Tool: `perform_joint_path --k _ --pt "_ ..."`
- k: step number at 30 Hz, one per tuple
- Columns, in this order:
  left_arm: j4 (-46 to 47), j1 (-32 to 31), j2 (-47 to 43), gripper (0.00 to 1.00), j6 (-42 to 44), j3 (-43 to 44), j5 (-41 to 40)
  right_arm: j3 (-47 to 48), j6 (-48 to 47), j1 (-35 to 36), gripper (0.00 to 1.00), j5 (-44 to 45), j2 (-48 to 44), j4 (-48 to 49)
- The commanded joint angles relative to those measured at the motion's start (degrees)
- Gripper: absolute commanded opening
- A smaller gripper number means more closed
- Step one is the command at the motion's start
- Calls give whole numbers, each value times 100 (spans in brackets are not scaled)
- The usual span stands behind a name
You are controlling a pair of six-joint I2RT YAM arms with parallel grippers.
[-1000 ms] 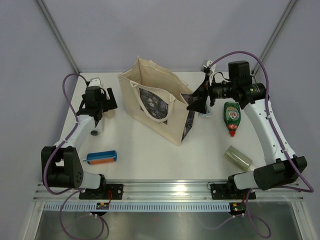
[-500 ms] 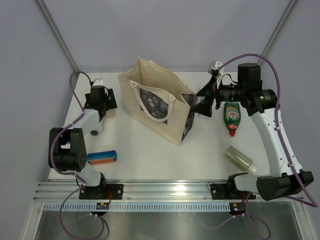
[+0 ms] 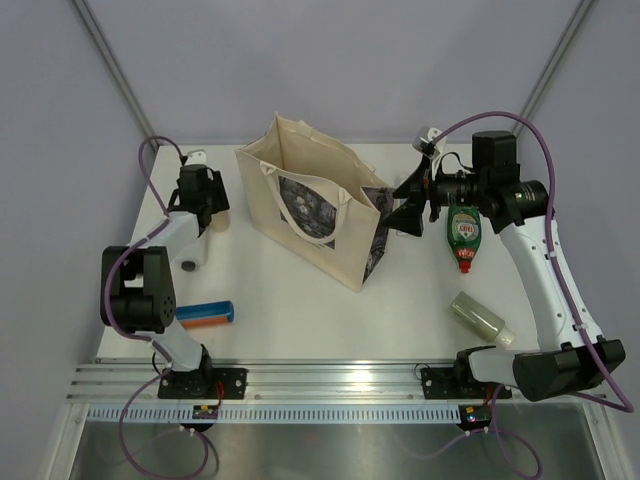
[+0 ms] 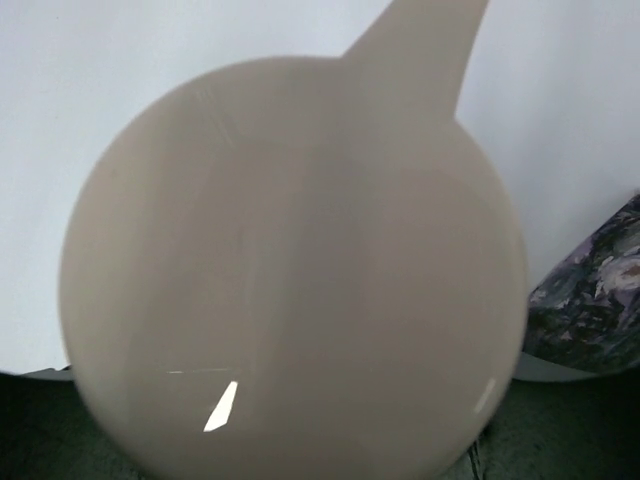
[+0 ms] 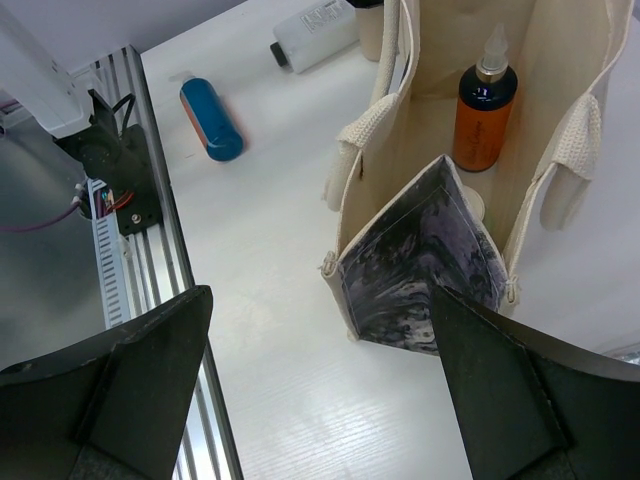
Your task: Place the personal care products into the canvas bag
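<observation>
orange spray btl in canvas bag

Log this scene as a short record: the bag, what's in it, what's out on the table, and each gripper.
bag: canvas bag, upright and open, mid-table
inside bag: orange spray bottle, standing
on table: blue-orange cylinder, green red-capped bottle, sage-green bottle
left gripper: at the beige bottle; jaws closed on it
right gripper: open, empty, at the bag's printed end
</observation>
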Motion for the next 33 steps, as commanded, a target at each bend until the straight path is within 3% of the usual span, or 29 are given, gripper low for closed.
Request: perform_joint_path --k 1,2,6,15,22,29,33 --pt "250 69 -27 25 97 243 467 -17 73 -52 98 -99 -219 209" --pt "250 69 -132 16 80 261 711 -26 73 -52 98 -91 -228 200" --pt "259 69 -667 0 -139 209 1363 -52 73 -70 98 -90 -246 209" --pt "-58 69 -2267 0 -1220 -292 1689 -149 117 -131 98 -134 -281 235" --pt "-759 69 -3902 0 -1512 -820 1822 -158 143 -158 98 -187 -290 253" --pt "-1499 -133 -5256 0 -1414 -197 1611 -158 213 -184 98 -249 -254 297" --pt "-1395 -186 -5197 0 -1827 522 1900 -158 257 -193 98 -275 -237 323"
